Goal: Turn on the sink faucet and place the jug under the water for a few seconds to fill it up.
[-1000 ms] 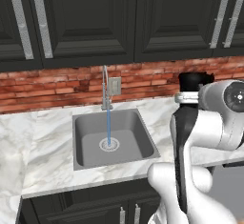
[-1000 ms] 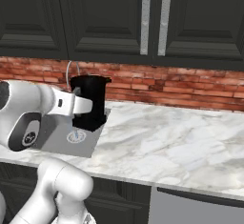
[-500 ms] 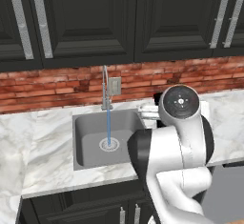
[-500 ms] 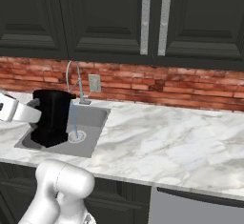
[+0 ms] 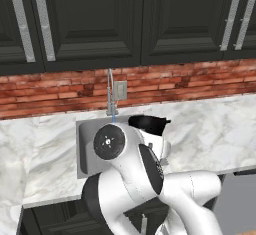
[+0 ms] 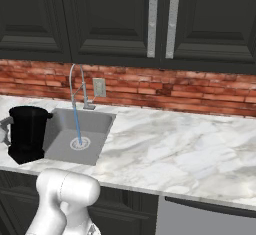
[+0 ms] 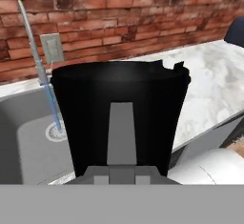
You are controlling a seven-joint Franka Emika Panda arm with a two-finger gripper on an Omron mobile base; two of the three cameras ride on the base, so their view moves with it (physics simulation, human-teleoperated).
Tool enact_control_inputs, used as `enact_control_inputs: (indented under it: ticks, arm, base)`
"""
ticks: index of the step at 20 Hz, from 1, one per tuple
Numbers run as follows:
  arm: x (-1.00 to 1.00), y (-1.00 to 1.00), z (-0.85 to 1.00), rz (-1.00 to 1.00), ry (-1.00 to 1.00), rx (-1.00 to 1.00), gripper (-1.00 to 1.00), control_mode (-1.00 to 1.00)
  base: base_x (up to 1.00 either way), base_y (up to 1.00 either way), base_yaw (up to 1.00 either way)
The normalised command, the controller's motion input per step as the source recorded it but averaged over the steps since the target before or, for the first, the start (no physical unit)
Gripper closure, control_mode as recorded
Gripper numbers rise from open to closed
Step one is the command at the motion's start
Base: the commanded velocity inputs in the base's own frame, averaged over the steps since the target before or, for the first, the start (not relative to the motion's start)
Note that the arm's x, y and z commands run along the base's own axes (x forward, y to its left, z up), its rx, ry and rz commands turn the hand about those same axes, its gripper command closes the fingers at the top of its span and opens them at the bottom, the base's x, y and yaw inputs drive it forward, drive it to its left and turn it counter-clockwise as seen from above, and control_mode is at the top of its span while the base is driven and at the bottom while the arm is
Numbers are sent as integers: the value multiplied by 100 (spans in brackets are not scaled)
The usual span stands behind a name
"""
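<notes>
The black jug (image 7: 119,108) looms close in the hand view, and my gripper (image 7: 121,173) is shut on it. In the right base view the jug (image 6: 27,134) hangs upright at the far left, in front of the sink (image 6: 97,124). In the left base view its rim (image 5: 148,124) peeks out behind my arm. The sink faucet (image 6: 74,84) stands at the back of the basin. The water (image 6: 76,124) runs from it in a thin blue stream down to the drain (image 6: 80,142). The stream (image 7: 52,106) passes left of the jug without touching it.
A grey outlet plate (image 6: 99,86) sits on the red brick wall beside the faucet. White marble counter (image 6: 175,154) stretches to the right of the sink. Dark cabinets (image 6: 160,19) hang above. My own arm (image 5: 130,169) blocks much of the sink in the left base view.
My arm has swung left with the jug, from over the counter to the right of the sink to just in front of the basin. The water has run throughout.
</notes>
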Motion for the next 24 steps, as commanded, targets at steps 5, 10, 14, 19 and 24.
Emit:
enact_control_inputs:
  ticks: [5,10,14,19,24]
  arm:
    - [52,42,-44,0,0,0,100,-100]
    - [64,22,-40,0,0,0,100,-100]
    - [57,20,-41,0,0,0,100,-100]
    - [44,26,-45,0,4,0,100,-100]
    - [46,29,-31,0,3,0,100,-100]
  base:
    - [0,0,0]
    - [0,0,0]
    - [0,0,0]
    - [0,0,0]
    - [0,0,0]
